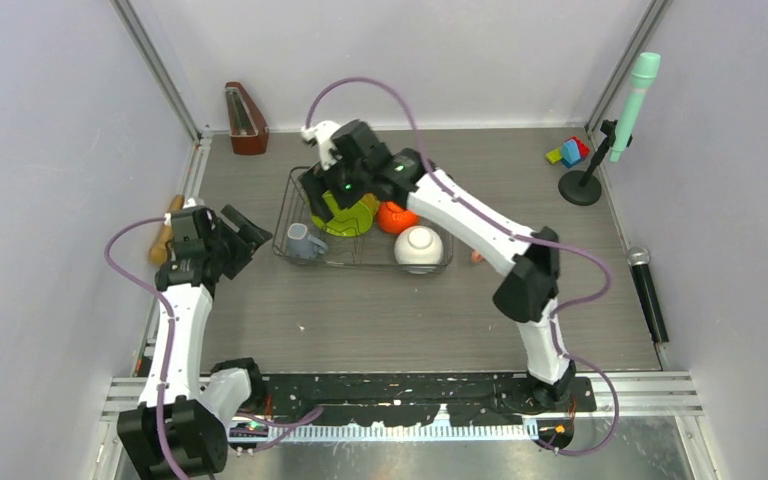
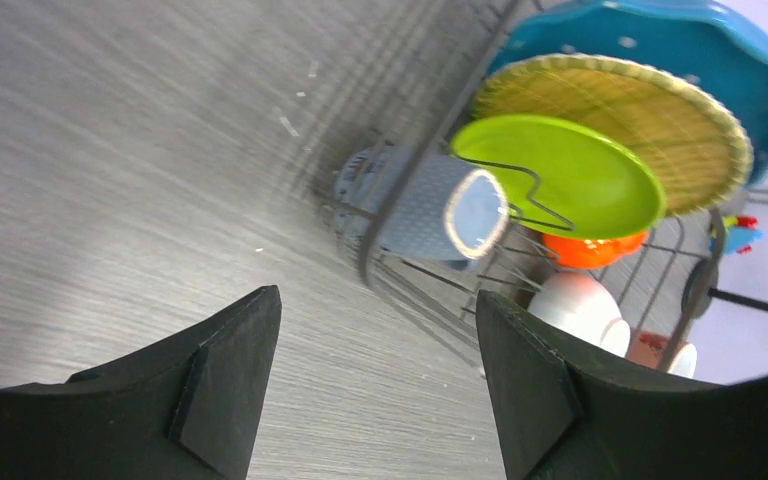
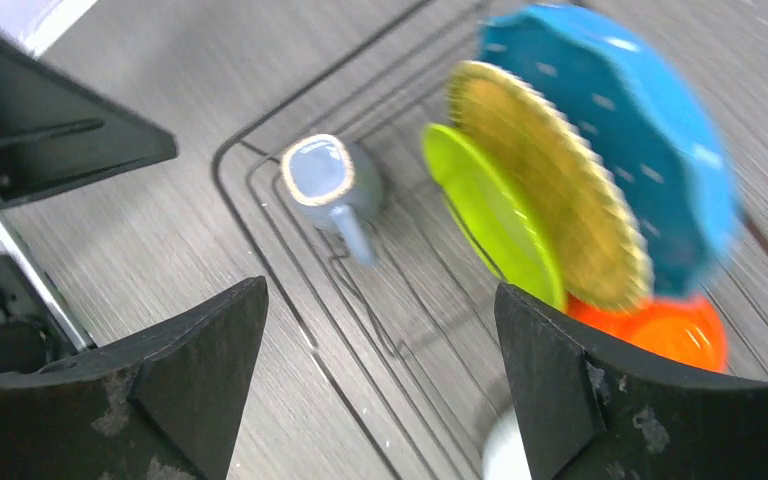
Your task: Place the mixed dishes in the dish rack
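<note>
Table (image 1: 380, 310); dish rack (image 1: 355, 252) under right pincer (image 3: 380, 290)

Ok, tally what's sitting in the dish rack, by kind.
Plates: 3 - blue dotted plate, yellow woven plate, lime green plate
Bowls: 2 - orange bowl, white bowl
Cups: 1 - grey-blue cup
Total: 6

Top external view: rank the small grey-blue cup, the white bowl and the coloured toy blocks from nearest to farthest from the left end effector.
1. The small grey-blue cup, in the left end of the dark wire dish rack, just right of the left end effector.
2. The white bowl, at the rack's right end.
3. The coloured toy blocks, far back right.
</note>
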Controlling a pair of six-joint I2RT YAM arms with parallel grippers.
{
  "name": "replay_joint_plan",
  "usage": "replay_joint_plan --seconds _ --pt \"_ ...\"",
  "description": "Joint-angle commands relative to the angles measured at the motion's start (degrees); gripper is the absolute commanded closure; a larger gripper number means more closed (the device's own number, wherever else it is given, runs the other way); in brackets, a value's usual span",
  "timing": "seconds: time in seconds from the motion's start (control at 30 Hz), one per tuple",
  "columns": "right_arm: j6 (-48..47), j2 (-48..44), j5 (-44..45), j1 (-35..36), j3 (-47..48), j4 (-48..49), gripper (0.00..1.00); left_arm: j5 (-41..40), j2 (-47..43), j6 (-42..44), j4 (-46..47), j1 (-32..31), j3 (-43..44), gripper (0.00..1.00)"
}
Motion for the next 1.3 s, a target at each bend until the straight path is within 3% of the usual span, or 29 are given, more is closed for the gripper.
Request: replay_joint_plan --seconds 0.0,0.2,0.37,0.47,0.6,0.7,1.03,1.27 --pt "11.92 -11.98 9.50 -5.02 -6.86 -1.96 0.12 0.04 -1.79 1.73 2.94 -4.52 4.16 0.27" --pt "21.05 -26.24 17.82 -15.58 -25.05 -3.53 0.15 2.83 -2.20 4.66 6.33 -12.92 4.23 0.26" --pt "31.30 -36.63 28.91 -23.74 -38.89 -4.53 0.10 4.50 -3.87 6.82 9.36 -14.68 2.49 0.26" --pt "37.88 -41.17 34.20 -27.72 -43.05 -7.62 0.13 5.38 -5.09 7.34 9.74 -14.83 1.93 0.26" --pt "43.11 -43.90 31.90 -33.90 -48.58 -8.70 0.24 6.86 -6.55 7.15 10.67 -15.20 1.04 0.26" --pt "45.73 -44.05 29.04 -36.54 -52.47 -6.64 0.25 7.43 -7.09 6.72 10.91 -15.69 0.65 0.26" --pt "50.59 -41.80 24.39 -38.46 -61.21 -1.14 0.31 8.67 -7.26 6.40 10.73 -19.99 0.79 0.26" --pt "52.15 -39.57 22.96 -38.57 -65.55 4.30 0.42 8.65 -6.58 5.92 10.73 -23.83 1.37 0.26"
